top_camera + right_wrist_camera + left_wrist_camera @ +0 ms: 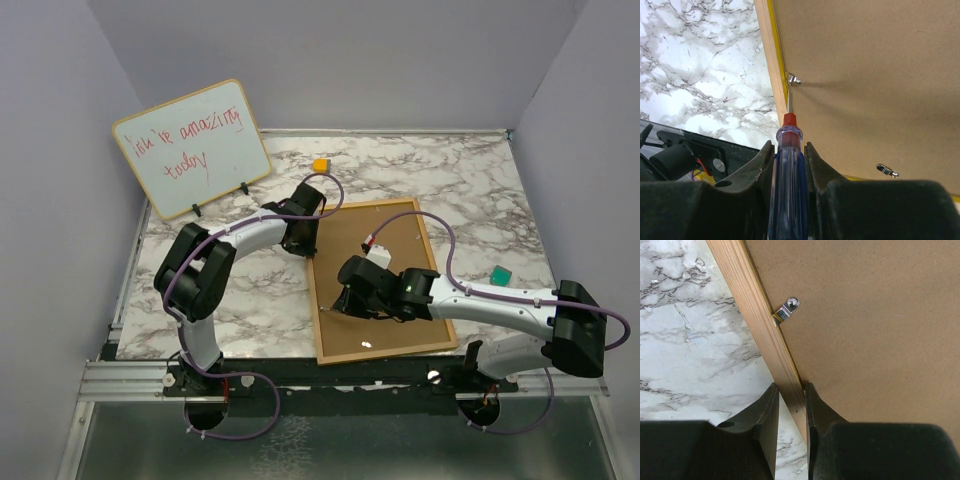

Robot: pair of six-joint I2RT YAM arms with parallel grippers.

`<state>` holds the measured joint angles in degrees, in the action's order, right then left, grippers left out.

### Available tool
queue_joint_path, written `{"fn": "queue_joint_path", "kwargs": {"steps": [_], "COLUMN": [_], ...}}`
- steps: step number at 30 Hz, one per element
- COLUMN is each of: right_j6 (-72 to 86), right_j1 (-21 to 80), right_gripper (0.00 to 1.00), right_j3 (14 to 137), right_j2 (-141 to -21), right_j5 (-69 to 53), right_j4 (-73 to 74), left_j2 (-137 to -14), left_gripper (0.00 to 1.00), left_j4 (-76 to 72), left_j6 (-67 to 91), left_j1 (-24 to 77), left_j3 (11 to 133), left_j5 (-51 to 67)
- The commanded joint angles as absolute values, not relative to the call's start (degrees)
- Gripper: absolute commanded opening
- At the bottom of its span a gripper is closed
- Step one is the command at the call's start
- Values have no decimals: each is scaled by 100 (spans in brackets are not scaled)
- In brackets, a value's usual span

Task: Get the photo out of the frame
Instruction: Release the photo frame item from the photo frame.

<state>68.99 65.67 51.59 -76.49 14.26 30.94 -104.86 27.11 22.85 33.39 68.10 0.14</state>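
Along frame [350, 240] edge, clips [789, 307], whiteboard [195, 148] behind, orange block [320, 165]

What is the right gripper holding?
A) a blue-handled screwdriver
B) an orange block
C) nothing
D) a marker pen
A: the right gripper is shut on a blue-handled screwdriver, its tip at a clip on the back of the frame.

Matt brown fibreboard back and grained wood rim on the frame [765, 325], shiny metal clip [788, 309], glossy translucent blue plastic screwdriver [788, 175] handle, smooth marble-patterned desk [685, 340], matt black plastic left tool [791, 391] and right tool [789, 148].
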Motion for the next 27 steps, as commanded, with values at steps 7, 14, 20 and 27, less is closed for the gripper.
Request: {"fn": "queue_joint_path", "kwargs": {"steps": [7, 14, 20, 27], "right_j6": [7009, 7014, 6929, 6763], "right_j1": [6594, 6592, 6592, 6592], "right_gripper": [0, 1, 0, 1], "right_j3": [5298, 5304, 5462, 5550], "right_j2": [-7690, -7628, -7601, -7386], "right_j5": [2046, 2048, 1996, 1844], "right_j4": [3527, 3356, 3479, 3535], "left_j2": [-10758, -10773, -10734, -10716], "left_gripper": [0, 0, 0, 0], "left_j4": [3155, 3155, 3155, 3155], "left_j6": [1924, 1925, 1925, 1925], "left_j1": [3347, 3393, 3401, 3401], "left_j3": [6662, 6668, 6662, 6662], "left_j5": [-431, -427, -457, -457]}}
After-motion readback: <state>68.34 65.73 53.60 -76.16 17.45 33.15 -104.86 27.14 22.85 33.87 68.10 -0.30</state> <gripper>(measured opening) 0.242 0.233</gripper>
